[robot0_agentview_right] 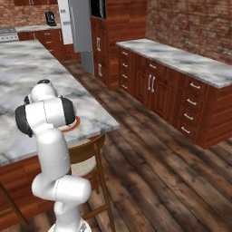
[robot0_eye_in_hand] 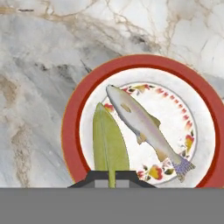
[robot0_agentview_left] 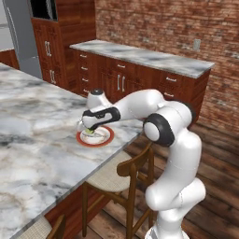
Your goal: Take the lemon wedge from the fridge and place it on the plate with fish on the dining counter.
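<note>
In the hand view, the yellow-green lemon wedge (robot0_eye_in_hand: 109, 144) stands between my dark fingertips, and my gripper (robot0_eye_in_hand: 111, 178) is shut on it. It hangs just over the red-rimmed plate (robot0_eye_in_hand: 72, 127), to the left of the silver fish (robot0_eye_in_hand: 142, 124). From the left base view, my gripper (robot0_agentview_left: 88, 130) points down over the plate (robot0_agentview_left: 108, 138) near the right edge of the dining counter (robot0_agentview_left: 37, 140). My arm hides most of the plate (robot0_agentview_right: 74, 125) in the right base view. The grey fridge (robot0_agentview_left: 21, 37) stands far behind, open.
A wooden stool (robot0_agentview_left: 126, 172) stands under the counter edge right below the plate. Marble-topped drawer cabinets (robot0_agentview_left: 140, 58) line the brick wall across a plank-floor aisle. The marble slab stretches wide to the left of the plate.
</note>
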{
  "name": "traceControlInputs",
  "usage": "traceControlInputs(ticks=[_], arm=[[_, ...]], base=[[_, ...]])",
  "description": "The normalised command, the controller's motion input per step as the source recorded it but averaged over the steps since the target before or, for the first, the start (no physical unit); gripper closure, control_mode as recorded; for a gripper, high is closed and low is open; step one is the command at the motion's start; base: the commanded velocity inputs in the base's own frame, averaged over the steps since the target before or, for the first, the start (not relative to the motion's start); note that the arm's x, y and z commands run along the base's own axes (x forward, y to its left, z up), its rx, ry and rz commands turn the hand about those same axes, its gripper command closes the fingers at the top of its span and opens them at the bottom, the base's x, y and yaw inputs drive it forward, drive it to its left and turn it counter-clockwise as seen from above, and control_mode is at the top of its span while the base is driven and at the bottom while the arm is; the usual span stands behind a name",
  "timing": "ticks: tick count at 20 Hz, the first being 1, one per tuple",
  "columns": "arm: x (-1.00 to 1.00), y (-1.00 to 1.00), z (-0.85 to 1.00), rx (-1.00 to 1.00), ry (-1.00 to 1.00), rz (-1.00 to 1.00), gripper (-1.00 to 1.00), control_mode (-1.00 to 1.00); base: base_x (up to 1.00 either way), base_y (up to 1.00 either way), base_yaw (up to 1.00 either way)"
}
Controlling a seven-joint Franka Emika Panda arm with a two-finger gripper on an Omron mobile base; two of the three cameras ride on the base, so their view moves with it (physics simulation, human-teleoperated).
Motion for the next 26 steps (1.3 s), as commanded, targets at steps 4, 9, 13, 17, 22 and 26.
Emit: traceControlInputs(ticks=[4,9,13,17,22,26], arm=[[0.06,0.0,-0.28,0.0,0.0,0.07,1.0,-1.0],[0.0,0.0,-0.35,-0.01,0.02,0.09,1.0,-1.0],[0.01,0.0,-0.28,-0.01,0.0,0.08,1.0,-1.0],[0.02,0.0,-0.16,0.0,0.0,0.06,1.0,-1.0],[0.18,0.0,-0.03,0.0,0.0,0.02,1.0,-1.0],[0.19,0.0,0.0,0.0,0.0,0.01,1.0,-1.0]], base=[[0.0,0.0,0.0],[0.0,0.0,0.0],[0.0,0.0,0.0],[0.0,0.0,0.0],[0.0,0.0,0.0],[0.0,0.0,0.0]])
